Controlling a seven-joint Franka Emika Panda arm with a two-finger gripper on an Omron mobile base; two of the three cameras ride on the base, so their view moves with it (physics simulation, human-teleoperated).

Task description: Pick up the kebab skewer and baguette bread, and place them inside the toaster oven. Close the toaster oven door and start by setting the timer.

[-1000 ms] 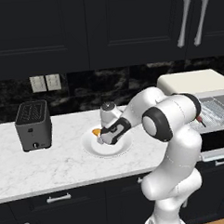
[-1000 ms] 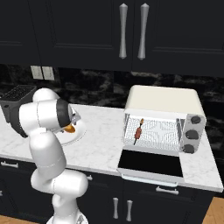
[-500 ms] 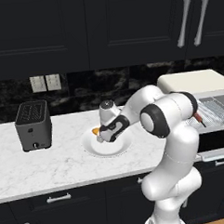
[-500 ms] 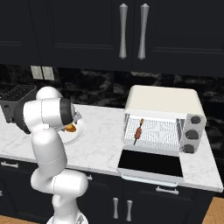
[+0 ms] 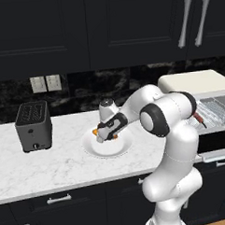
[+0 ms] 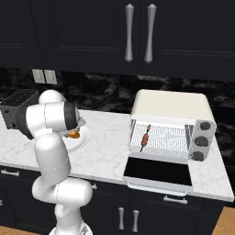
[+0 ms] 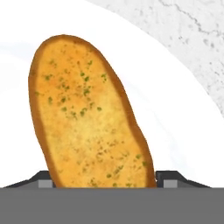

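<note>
I see my two-finger gripper [image 7: 103,179] low over the round white plate [image 5: 90,148], its dark tips astride the golden herb-flecked baguette slice [image 7: 87,113] though I cannot tell if they grip, while the reddish-brown kebab skewer [image 6: 145,137] lies on the rack in the open cream-beige toaster oven [image 6: 172,105].

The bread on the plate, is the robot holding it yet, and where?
Cannot tell yet. The gripper has a fingertip on each side of the baguette bread's near end, but the bread lies on the white plate.

Baguette bread [image 7: 89,118] on plate [image 5: 88,146]
</note>
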